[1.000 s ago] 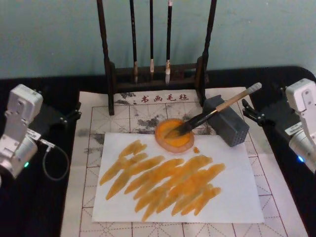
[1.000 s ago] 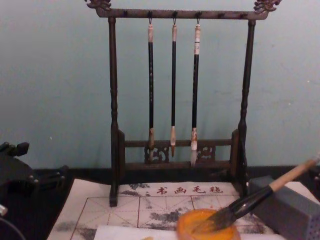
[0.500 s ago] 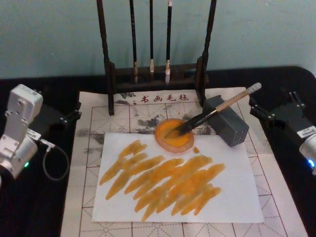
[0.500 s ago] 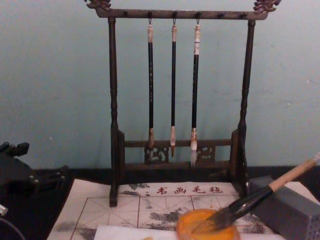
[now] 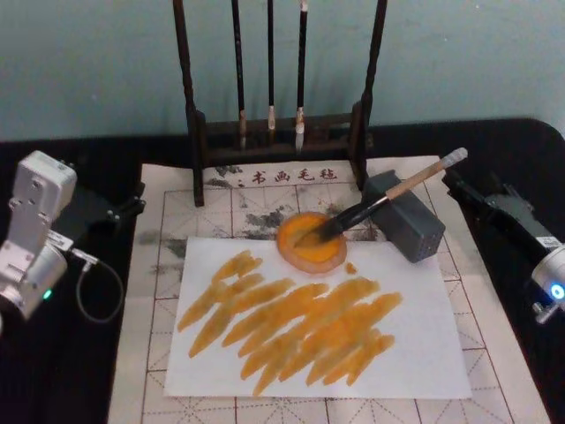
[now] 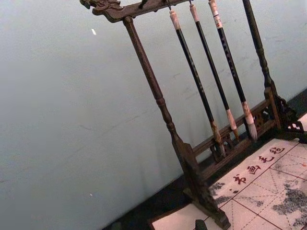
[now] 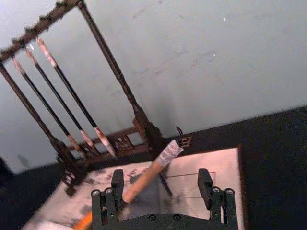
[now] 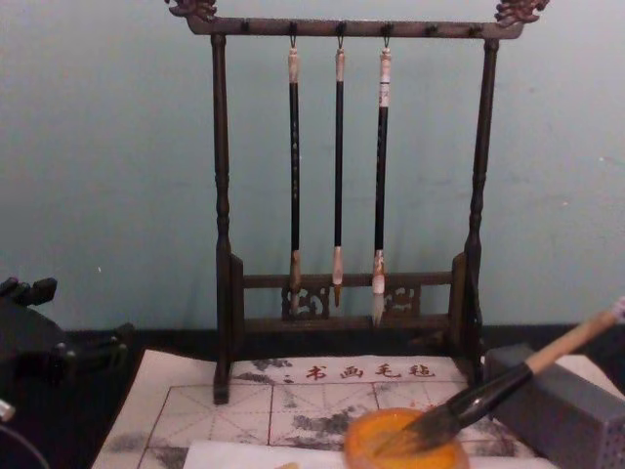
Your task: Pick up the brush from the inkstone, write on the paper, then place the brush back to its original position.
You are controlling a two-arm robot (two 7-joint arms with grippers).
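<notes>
Right gripper (image 5: 475,187) sat near the brush (image 5: 388,196) handle's end — fingers spread, empty; bristles in the dish (image 5: 305,257), left gripper (image 5: 124,208) parked

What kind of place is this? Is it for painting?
Probably a calligraphy practice table. There is a wooden rack of hanging brushes, a gridded mat with red characters, and a big brush resting in an orange inkstone.
</notes>
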